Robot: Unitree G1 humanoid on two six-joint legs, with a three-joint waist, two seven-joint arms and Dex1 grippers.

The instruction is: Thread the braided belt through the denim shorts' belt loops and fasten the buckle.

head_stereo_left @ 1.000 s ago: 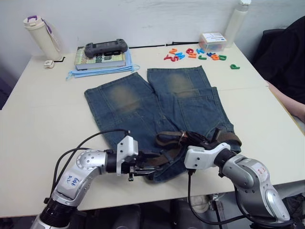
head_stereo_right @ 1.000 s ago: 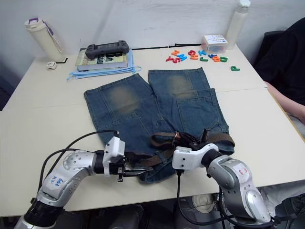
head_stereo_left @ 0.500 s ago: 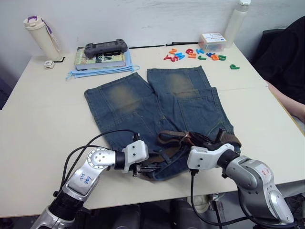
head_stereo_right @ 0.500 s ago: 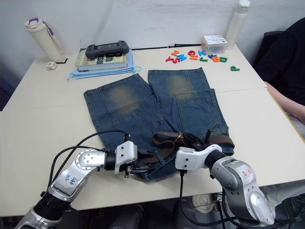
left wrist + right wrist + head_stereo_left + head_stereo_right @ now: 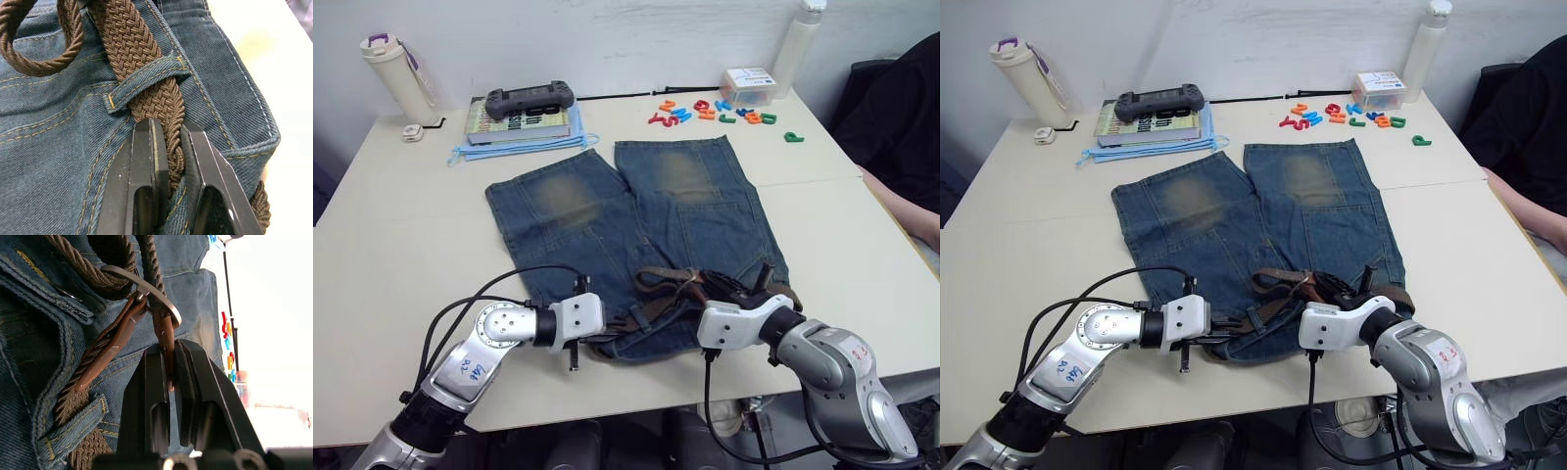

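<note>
Since a second ago my left arm has swung in along the waistband and drawn back a little, and the shorts' near corner has shifted slightly away from me; my right arm has barely shifted.

My left gripper is clenched on the belt, its fingers pinching the weave just past a belt loop that the strap already runs under. My right gripper is clamped on the belt's tan leather end, right below the buckle, whose silver ring sits over the braid near the shorts' fly. So the belt lies along the waistband at the near edge of the shorts, partly threaded, with a loose brown loop humped up between my two claws. The shorts lie flat on the table, legs pointing away from me.

My worries from here: if I pull with the left while the loop grips the braid, I judge the denim will drag and crumple instead of the strap sliding, and the waistband sits close to the table's near edge. My hold is narrow, so the weave could slip out between the fingers. On the right, the leather sits edge-on between my fingers and could twist, turning the buckle out of line. The slack hump could also kink or snag on the next loop.
</note>
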